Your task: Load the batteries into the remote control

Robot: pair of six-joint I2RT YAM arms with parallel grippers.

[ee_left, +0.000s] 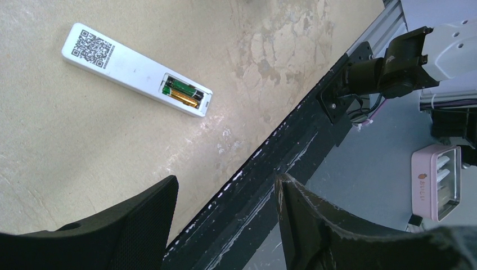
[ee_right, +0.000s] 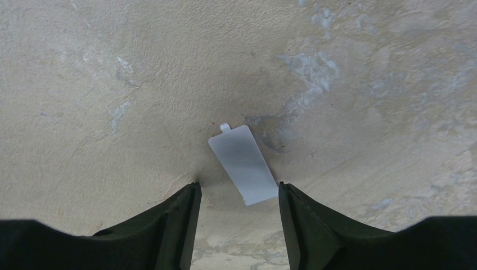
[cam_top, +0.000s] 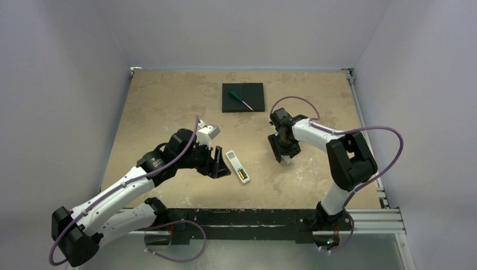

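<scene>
Right jaws: hanging released, straddling the cover (ee_right: 243, 163).
Grip: should be pinching its long edges, centred.
Left jaws: hanging released, empty.

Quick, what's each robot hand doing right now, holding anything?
Left gripper: open, holding nothing.
Right gripper: open, straddling the white cover strip, not gripping it.

There is one remote control (ee_left: 135, 70) and two batteries (ee_left: 180, 88). Besides these, there is one white cover strip (ee_right: 243, 163), one green-handled screwdriver (cam_top: 241, 100) and one black square pad (cam_top: 254, 91).
</scene>
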